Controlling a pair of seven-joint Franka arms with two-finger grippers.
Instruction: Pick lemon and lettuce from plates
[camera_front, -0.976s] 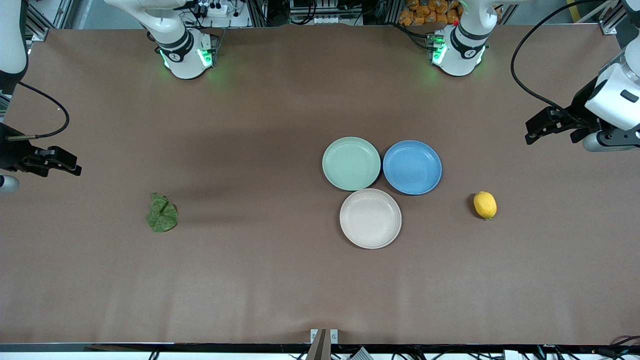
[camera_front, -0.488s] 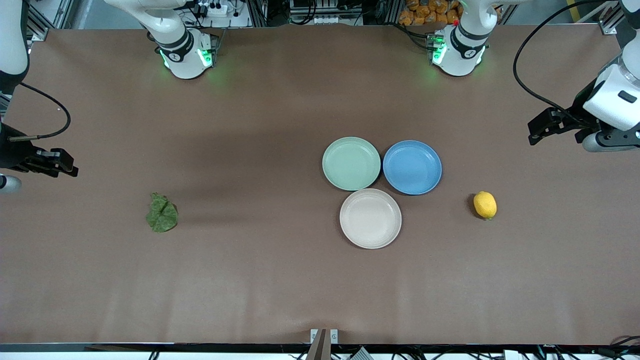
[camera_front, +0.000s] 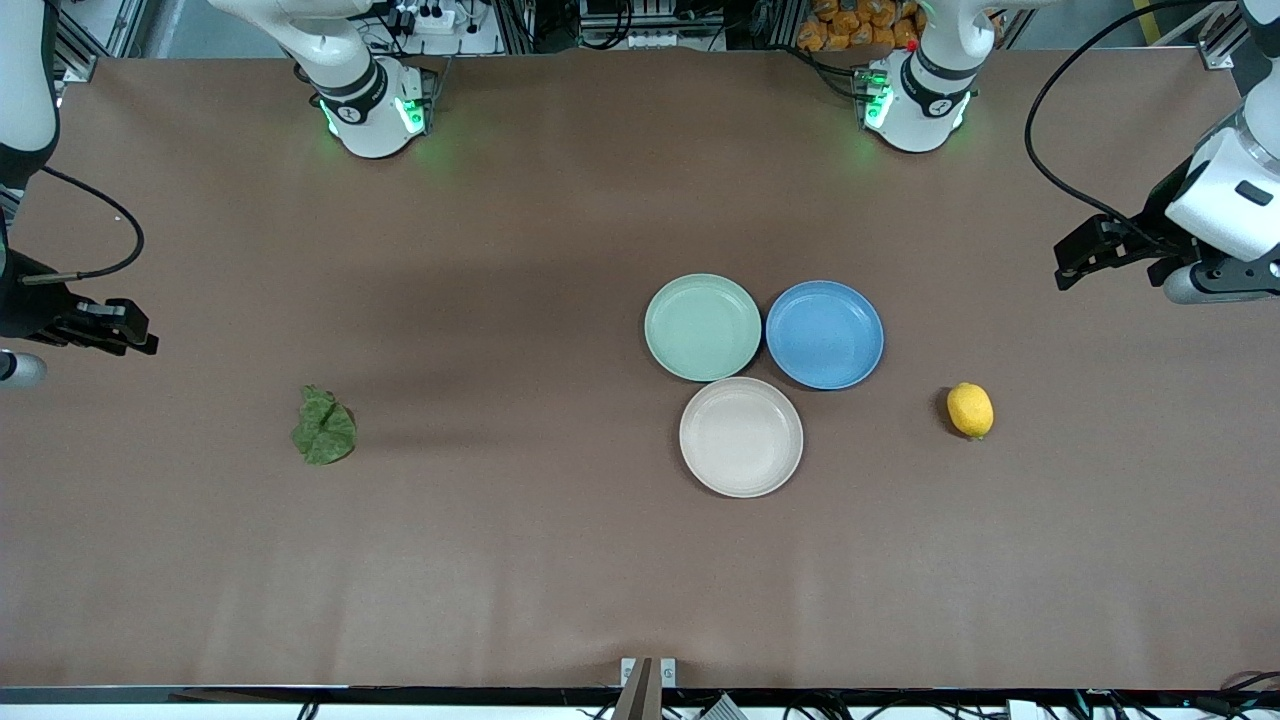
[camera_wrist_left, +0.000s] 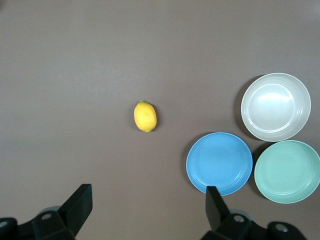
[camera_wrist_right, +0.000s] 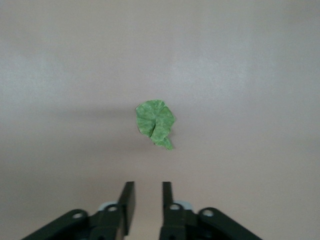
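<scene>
Lemon and lettuce: both off the plates, lying on bare table; neither in my grip. My right gripper (camera_wrist_right: 146, 207), up over the right arm's end of the table, has its fingers narrowed to a slim gap w/ nothing between them. The small dark green ruffled lettuce leaf (camera_wrist_right: 155, 123) lies flat on the brown table surface (camera_front: 500, 560), nr that gripper. My left gripper (camera_wrist_left: 148, 210) hangs over the left arm's end, fingers spread wide, empty. The small oval yellow lemon (camera_wrist_left: 145, 116) sits on the table nr it, apart from the plates. Round pale mint plate (camera_front: 702, 327), round beige-cream plate (camera_front: 741, 436) and round blue plate (camera_front: 824, 334) cluster mid-table, all bare. Judgement: removal looks done; nothing obvious left.
</scene>
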